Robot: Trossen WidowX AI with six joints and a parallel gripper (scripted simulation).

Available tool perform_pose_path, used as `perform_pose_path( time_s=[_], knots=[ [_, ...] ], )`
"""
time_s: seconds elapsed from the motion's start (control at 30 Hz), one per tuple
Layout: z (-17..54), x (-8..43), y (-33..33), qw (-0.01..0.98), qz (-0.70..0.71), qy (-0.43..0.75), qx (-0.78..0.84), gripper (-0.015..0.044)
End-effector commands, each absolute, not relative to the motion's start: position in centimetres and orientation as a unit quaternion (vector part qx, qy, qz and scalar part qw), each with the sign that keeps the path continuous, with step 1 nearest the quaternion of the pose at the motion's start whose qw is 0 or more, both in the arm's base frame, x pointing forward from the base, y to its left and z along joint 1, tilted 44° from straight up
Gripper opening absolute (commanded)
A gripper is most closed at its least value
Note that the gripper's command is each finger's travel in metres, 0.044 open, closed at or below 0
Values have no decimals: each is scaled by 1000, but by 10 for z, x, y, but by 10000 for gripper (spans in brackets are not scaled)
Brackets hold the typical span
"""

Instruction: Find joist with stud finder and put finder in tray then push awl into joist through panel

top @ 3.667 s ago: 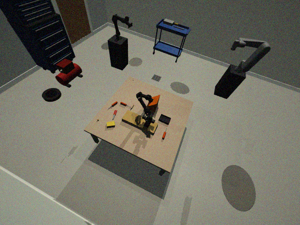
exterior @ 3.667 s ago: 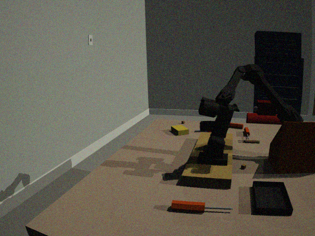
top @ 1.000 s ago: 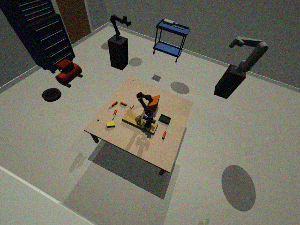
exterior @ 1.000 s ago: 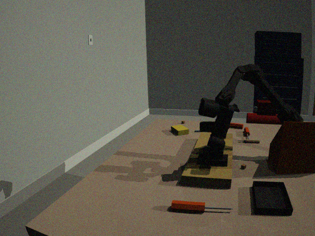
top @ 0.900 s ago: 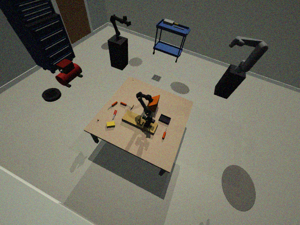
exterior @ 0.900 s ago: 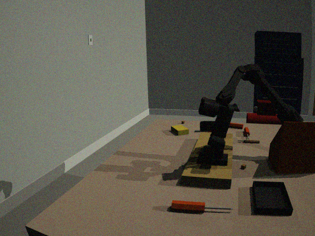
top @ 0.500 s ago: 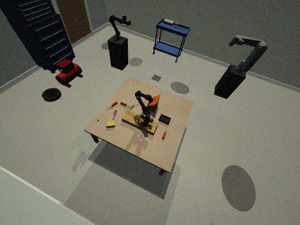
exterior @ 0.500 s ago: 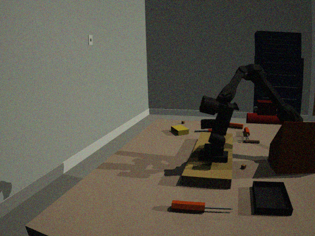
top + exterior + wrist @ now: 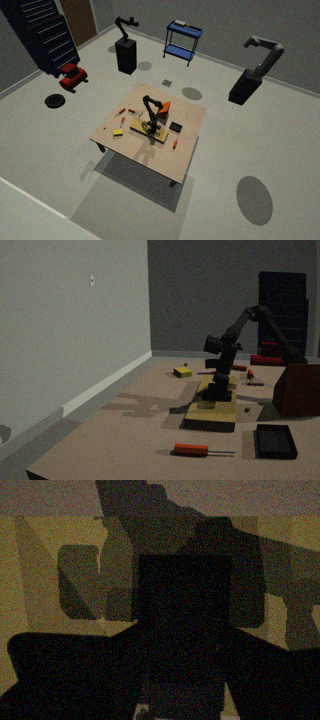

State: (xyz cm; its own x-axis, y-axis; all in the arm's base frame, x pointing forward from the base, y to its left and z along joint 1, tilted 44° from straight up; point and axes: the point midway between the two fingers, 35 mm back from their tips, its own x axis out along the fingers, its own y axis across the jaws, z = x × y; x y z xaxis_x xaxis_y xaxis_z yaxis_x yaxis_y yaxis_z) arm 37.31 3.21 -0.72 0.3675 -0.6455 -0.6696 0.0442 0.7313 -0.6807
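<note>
My gripper (image 9: pixel 153 127) (image 9: pixel 219 387) (image 9: pixel 182 622) is shut on the stud finder (image 9: pixel 217 395) (image 9: pixel 185 587), a dark block. It is held flat on or just above the yellow floor panel (image 9: pixel 135 124) (image 9: pixel 210 416) (image 9: pixel 10 580), about mid-length or slightly toward the tray end; contact is too dark to tell. The black tray (image 9: pixel 174 129) (image 9: pixel 277 454) stands empty beside the panel. An orange-handled hammer lies beside the panel near its far end. The joist is hidden, and I see no hole in the panel's visible parts.
An orange-handled screwdriver (image 9: pixel 175 144) (image 9: pixel 191 449) lies near the tray. Two more orange-handled tools (image 9: pixel 122 111) (image 9: pixel 131 110), a red-handled tool (image 9: pixel 121 122) and a yellow block (image 9: pixel 118 132) (image 9: pixel 182 372) lie at the far end. A large orange box (image 9: pixel 165 109) (image 9: pixel 297 389) stands behind the panel.
</note>
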Motion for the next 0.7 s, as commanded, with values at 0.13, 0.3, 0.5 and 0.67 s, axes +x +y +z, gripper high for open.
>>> perform_pose_path(
  time_s=[0.13, 0.3, 0.5, 0.67],
  knots=[
    [9, 371, 13, 773, -228, 515, -293, 0],
    [18, 371, 4, 773, -228, 515, -293, 0],
    [28, 370, -6, 772, -228, 515, -293, 0],
    [36, 370, -15, 772, -228, 515, -294, 0]
  ],
)
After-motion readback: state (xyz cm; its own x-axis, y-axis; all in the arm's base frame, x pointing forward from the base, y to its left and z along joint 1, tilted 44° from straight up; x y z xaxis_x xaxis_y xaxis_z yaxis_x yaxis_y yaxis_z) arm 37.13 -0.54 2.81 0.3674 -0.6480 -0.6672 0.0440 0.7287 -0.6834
